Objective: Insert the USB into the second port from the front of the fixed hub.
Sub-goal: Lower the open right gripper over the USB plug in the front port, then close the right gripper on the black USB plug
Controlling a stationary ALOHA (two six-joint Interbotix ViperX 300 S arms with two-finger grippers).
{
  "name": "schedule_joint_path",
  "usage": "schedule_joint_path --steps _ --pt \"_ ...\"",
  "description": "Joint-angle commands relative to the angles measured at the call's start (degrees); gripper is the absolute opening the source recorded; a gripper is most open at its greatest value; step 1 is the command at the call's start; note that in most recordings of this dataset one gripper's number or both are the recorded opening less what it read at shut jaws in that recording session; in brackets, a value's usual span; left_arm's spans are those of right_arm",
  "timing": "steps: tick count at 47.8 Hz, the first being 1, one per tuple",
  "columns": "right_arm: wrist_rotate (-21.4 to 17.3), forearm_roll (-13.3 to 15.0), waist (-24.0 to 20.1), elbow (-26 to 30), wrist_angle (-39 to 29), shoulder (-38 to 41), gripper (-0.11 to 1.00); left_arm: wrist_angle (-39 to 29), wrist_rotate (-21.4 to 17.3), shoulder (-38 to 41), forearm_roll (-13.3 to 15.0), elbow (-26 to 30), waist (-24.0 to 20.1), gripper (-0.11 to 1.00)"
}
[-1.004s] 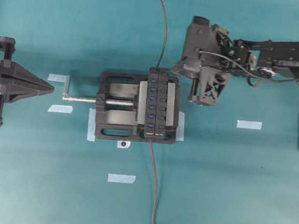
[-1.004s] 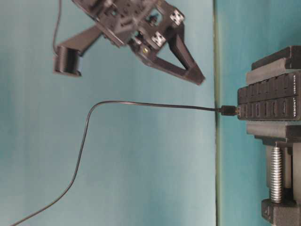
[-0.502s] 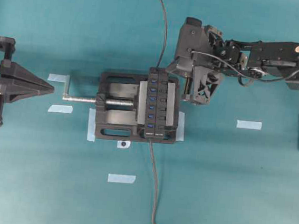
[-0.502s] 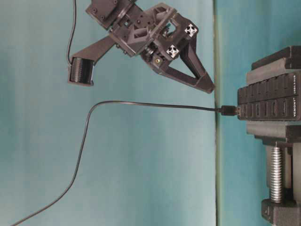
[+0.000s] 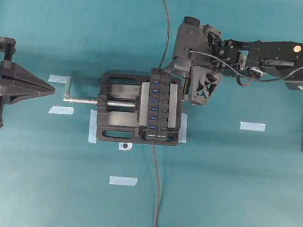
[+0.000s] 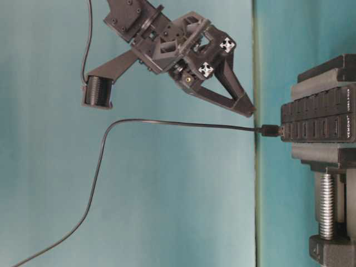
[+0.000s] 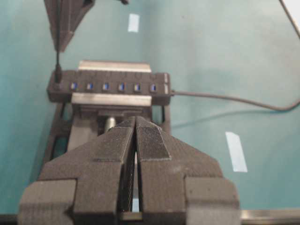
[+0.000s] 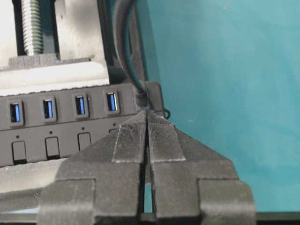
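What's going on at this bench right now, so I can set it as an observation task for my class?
The right pincer is shut and hangs just beside the USB plug, which sits in the end port of the fixed hub. Whether it touches the plug is unclear. The hub is clamped in a black vise. The left pincer is shut too, off to the side, handling nothing.

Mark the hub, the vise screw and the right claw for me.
hub [image 5: 158, 104]: overhead view, on its port row.
vise screw [image 5: 85, 100]: overhead view, mid-thread.
right claw [image 8: 147, 123]: right wrist view, where the shut tips meet.
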State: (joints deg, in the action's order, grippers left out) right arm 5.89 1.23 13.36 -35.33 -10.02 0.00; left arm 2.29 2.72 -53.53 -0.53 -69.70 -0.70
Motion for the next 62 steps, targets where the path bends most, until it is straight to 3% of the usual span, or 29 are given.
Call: schedule_joint_path --steps 1,13,21,25,36,62 --pt "0.26 0.09 0.09 1.23 0.44 -0.53 0.02 0.35 0.09 0.35 -0.09 1.49 -0.09 0.00" --pt "0.26 0.09 0.09 1.23 0.53 -0.26 0.05 0.35 0.09 0.35 -0.09 1.49 -0.09 0.00" --pt "0.26 0.09 0.09 1.23 1.14 -0.26 0.17 0.35 0.09 0.35 -0.09 1.41 -0.09 0.00" --pt "0.26 0.09 0.18 1.23 1.49 -0.26 0.31 0.35 0.09 0.44 -0.09 1.41 -0.09 0.00" --pt "0.18 0.09 -0.18 1.58 3.52 -0.26 0.87 0.26 0.09 0.44 -0.09 1.41 -0.09 0.00" --pt "0.18 0.09 -0.26 3.69 3.96 3.08 0.80 0.26 0.09 0.35 -0.09 1.58 -0.09 0.00"
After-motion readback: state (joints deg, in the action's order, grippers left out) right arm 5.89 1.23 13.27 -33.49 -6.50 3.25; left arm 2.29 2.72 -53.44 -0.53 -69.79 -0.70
